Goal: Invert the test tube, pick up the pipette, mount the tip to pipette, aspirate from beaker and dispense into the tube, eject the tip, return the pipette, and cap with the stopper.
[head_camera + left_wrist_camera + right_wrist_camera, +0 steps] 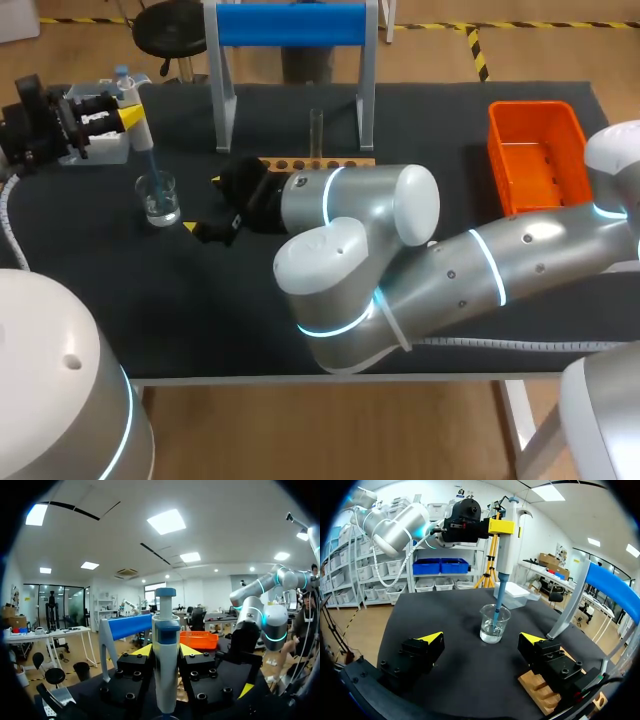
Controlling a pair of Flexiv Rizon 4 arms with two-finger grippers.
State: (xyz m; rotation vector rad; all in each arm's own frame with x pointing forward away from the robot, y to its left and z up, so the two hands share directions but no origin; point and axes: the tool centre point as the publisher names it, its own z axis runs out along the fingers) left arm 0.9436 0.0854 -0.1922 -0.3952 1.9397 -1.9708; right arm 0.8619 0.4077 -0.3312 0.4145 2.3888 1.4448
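The left gripper [166,652] is clamped on the white pipette with a blue plunger cap [166,665], holding it upright right over the clear glass beaker [158,197] of clear liquid, with the pipette's thin blue tip [497,611] dipped inside the beaker. The right gripper [203,204] sits just beside the beaker, low over the table, its fingers spread apart on nothing and pointing at the glass. Beyond that gripper, well apart from the beaker, the clear glass test tube [316,128] stands upright in the light wooden rack [320,161].
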